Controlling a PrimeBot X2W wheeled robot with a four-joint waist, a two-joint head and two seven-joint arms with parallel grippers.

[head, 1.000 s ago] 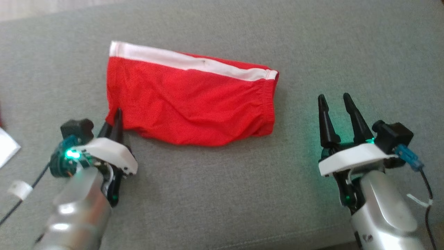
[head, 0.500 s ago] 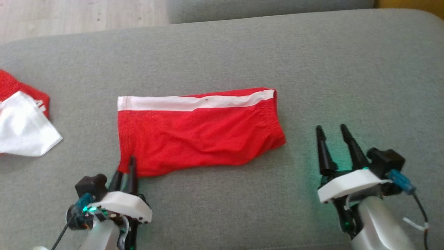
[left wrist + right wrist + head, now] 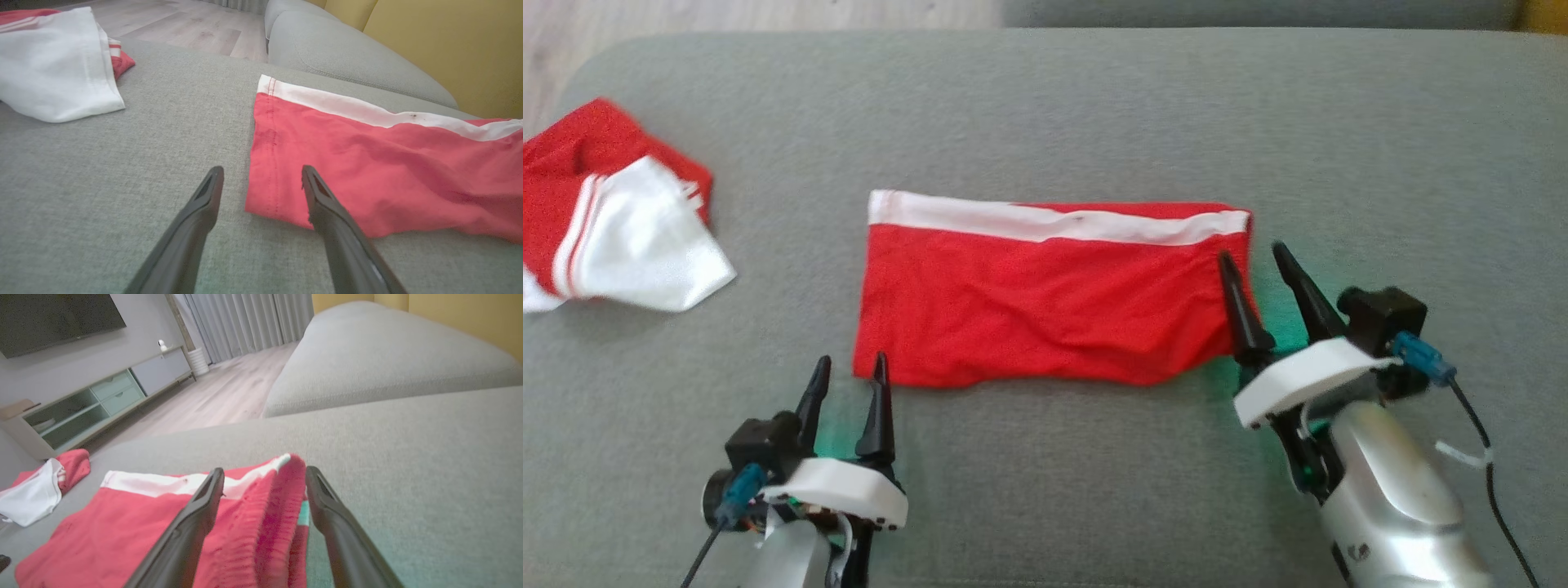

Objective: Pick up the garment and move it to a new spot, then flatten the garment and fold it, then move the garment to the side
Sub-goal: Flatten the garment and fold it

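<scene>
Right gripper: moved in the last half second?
Yes. The right gripper went left toward the red shorts, from clear of them to straddling their waistband end.

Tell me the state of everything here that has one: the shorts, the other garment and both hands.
Red shorts: lying flat, lightly wrinkled, not held.
Left hand: open, at the shorts' near hem corner.
Right hand: open, fingers astride the waistband end.
Red and white garment: crumpled heap, untouched.

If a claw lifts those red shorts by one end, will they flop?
Probably flop: the thin red shorts with a white stripe lie wrinkled on the grey sofa cushion. Likely light too. Their bunched waistband, between the right claw's fingers, might offer firmer hold.
</scene>
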